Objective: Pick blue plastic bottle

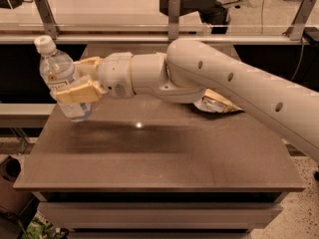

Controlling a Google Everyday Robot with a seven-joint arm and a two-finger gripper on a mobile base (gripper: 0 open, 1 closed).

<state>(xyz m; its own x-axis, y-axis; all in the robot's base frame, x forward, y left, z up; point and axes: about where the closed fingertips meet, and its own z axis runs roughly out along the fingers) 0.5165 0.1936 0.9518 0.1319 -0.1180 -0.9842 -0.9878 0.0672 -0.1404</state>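
Clearly the grasp is made: the gripper (67, 81) hangs over the counter's (164, 158) left edge, toward the far left corner, and its tan fingers (77, 91) are closed around the middle of the blue plastic bottle (55, 68), one on the near side over the label and the other behind it. The bottle leans slightly, its white cap tipped to the left, and its base seems to hover just above the counter rather than stand on it. A grip at mid-body, below the shoulder, looks chosen to keep the light, thin-walled bottle from pivoting or slipping. The arm reaches in from the right, low across the counter, passing over a crumpled packet (217, 103) near the right edge. What remains, by my reading, is to raise the bottle well clear.
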